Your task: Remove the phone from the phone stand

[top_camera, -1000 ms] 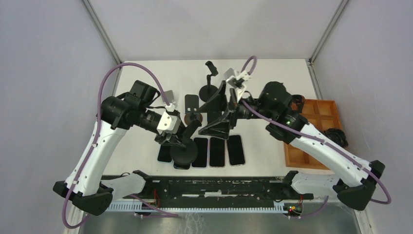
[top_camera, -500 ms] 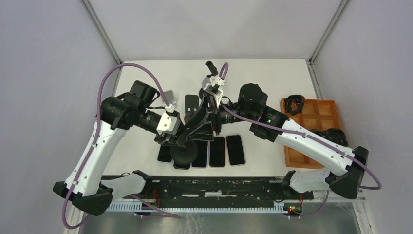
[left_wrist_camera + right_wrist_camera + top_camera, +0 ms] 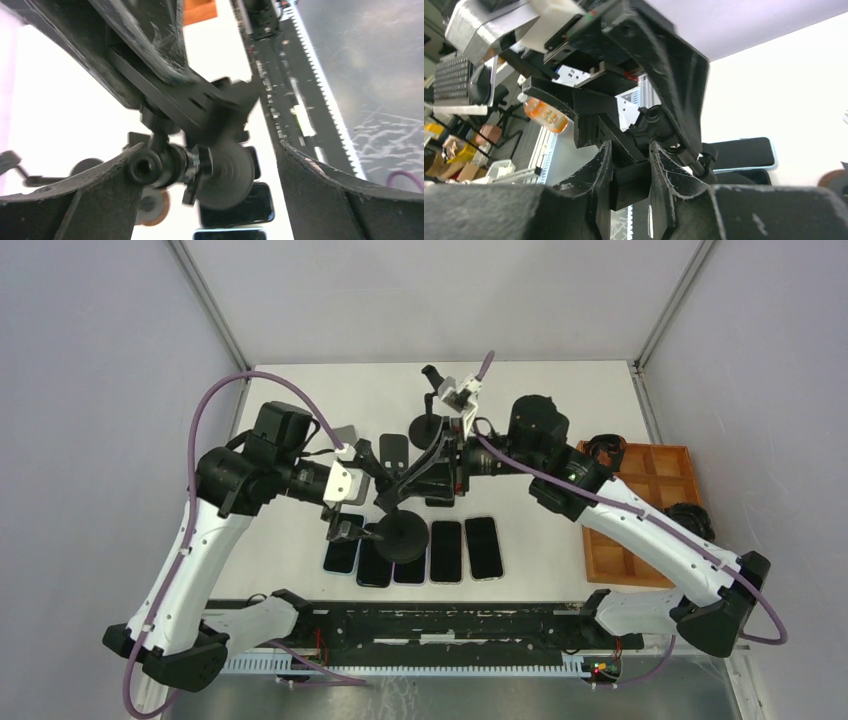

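Note:
The black phone stand hangs in the air over the table, its round base low and its arm slanting up to the right. My right gripper is shut on the stand's black holder block, which sits between both fingers. My left gripper is open, and its fingers stand apart on either side of the stand's joint and blurred base. I cannot tell whether a phone sits in the holder. Several dark phones lie in a row on the table under the stand.
A second black stand rises at the back centre. A small black plate and a grey piece lie behind my left gripper. A wooden compartment tray sits at the right edge with black parts in it.
My left gripper has opened and let go of the stand. My right gripper has closed on the holder block, and the stand's base has swung to the right.

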`<state>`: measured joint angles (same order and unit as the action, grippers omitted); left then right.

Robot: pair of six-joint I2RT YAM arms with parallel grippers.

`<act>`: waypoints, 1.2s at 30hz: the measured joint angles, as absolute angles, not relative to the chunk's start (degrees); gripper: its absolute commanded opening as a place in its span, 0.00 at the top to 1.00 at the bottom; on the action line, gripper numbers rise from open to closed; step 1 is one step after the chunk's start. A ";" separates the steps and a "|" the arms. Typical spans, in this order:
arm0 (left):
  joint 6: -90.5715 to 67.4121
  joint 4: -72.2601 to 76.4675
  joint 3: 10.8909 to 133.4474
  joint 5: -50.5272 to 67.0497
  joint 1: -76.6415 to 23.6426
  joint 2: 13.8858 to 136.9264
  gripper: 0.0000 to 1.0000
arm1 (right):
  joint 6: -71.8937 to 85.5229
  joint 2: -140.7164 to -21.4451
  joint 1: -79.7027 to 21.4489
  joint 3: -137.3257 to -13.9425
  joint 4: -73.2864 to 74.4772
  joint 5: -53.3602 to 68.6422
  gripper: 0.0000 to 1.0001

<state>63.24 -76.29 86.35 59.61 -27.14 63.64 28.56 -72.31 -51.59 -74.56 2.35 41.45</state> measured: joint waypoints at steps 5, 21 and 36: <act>57.89 -67.31 85.30 55.75 -27.11 60.60 0.00 | 30.85 -69.08 -42.98 -74.46 4.08 42.33 1.00; 38.63 -60.45 85.32 40.75 -27.20 61.36 0.00 | 27.94 -65.06 -20.18 -68.99 3.73 26.79 1.00; 21.04 -49.60 73.25 24.27 -23.59 63.51 0.00 | 25.71 -78.02 -14.66 -56.47 -25.32 18.31 1.00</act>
